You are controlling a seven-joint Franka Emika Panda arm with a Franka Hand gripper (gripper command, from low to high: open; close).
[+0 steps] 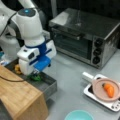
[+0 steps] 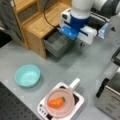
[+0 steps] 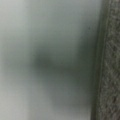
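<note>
one gripper (image 1: 35, 74) was on record, and i found it lowered into the open grey drawer (image 1: 47, 85) at a front view's left, its fingers hidden below the white and blue wrist housing. the jaws stood wide open, but i could not tell whether they held anything. just beneath the housing lay a green item (image 1: 36, 77) inside the drawer, the nearest thing to the gripper; whether the fingers touched it, i could not tell. a yellow-orange item (image 1: 17, 68) sat further back in the same drawer, towards a front view's left. in a front view the drawer (image 2: 56, 43) projected from the wooden cabinet (image 2: 37, 25), with the arm's housing over its far end, and the gripper itself was hidden there. the wrist view gave only a blurred pale grey surface with a rough grey wall (image 3: 110, 75) along its right edge.

beyond the drawer, well apart from the gripper, a pink pan (image 1: 106, 91) rested on a small white hob (image 1: 97, 96), with a carrot (image 1: 109, 90) lying in it; both front views showed this. a teal bowl (image 2: 27, 75) stood on the grey table (image 1: 72, 75), near the cabinet. a steel toaster oven (image 1: 85, 35) stood at a front view's top right, its door shut.
</note>
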